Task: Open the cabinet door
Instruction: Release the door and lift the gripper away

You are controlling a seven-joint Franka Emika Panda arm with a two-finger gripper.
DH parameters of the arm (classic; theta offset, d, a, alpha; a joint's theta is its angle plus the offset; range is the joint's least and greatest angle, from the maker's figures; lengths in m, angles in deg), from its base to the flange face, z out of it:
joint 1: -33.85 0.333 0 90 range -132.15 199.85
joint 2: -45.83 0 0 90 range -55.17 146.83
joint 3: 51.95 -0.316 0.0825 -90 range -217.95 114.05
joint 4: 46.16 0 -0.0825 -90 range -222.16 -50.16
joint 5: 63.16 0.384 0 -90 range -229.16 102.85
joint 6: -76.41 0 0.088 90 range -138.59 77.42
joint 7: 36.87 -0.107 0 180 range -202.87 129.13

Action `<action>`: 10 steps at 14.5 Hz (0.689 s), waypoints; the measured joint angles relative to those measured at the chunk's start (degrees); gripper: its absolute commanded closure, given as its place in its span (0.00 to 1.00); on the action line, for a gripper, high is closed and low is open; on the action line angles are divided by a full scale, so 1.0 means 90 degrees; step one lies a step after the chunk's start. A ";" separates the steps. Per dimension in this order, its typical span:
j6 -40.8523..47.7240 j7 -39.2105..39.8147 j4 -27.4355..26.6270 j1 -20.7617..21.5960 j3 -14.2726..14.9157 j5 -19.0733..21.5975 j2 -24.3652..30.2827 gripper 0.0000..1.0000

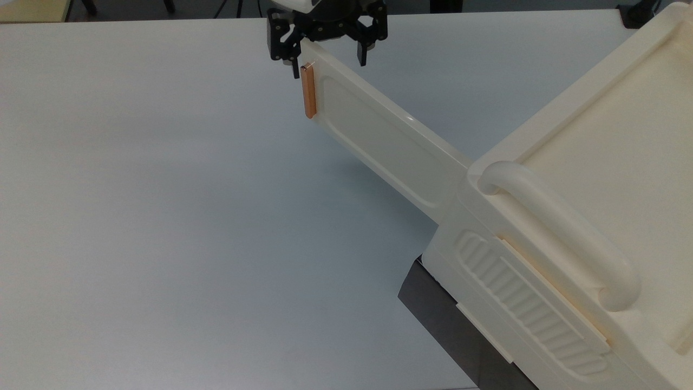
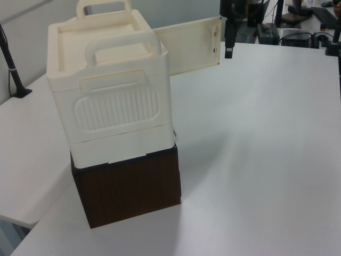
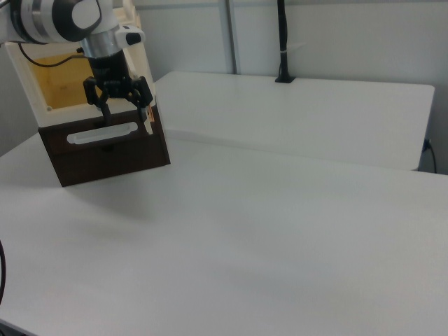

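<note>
Cabinet door [image 1: 379, 138]: cream panel, swinging wide open, reaching from the cabinet [image 1: 584, 227] at the top view's right toward the far table edge; orange-brown strip [image 1: 308, 90] at its free end. Gripper [image 1: 323, 56]: fingers spread wide, straddling the door's free end, clamping nothing. White table [image 1: 162, 216] lying beneath.

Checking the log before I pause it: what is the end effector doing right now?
End effector: open, fingers straddling the free end of the cabinet door, not clamped on it.
</note>
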 measured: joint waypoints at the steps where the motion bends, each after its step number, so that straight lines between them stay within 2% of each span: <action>1: 0.0027 -0.0033 -0.0006 -0.0052 0.0003 -0.0014 0.0001 0.00; 5: 0.0103 -0.0623 -0.0111 -0.0249 0.0010 -0.0251 0.0047 0.00; 10: 0.0330 -0.0724 -0.0287 -0.0637 0.0015 -0.0267 0.0277 0.00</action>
